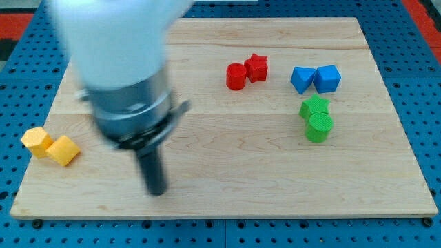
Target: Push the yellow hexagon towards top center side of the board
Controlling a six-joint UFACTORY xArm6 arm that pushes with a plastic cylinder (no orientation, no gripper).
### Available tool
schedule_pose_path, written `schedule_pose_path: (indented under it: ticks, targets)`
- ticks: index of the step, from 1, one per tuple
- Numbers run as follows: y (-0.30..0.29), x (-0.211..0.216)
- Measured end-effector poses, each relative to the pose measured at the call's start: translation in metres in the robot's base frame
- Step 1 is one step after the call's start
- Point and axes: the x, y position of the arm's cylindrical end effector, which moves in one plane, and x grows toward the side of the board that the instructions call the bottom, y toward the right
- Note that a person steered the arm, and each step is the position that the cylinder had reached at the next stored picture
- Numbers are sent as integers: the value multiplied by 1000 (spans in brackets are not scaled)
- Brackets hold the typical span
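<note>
While tip sits btm-left, yellow hexagon lies further left

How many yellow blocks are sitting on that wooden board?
2, both near the view's left edge, touching: a yellow hexagon block and a yellow cube-like block just right and lower. The blurred arm could hide others behind it.

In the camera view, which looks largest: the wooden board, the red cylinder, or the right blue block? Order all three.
1. wooden board
2. right blue block
3. red cylinder
The two blocks look nearly alike, so that ranking is unsure.
</note>
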Motion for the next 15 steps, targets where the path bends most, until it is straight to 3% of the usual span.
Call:
schedule_pose_path:
  ticks: [1, 3, 6, 10, 14, 15]
  targets:
    - [-91, 21]
    - [-178, -11]
    - [-176, -94]
    - [-72, -154]
    - [46, -324]
    - [73, -350]
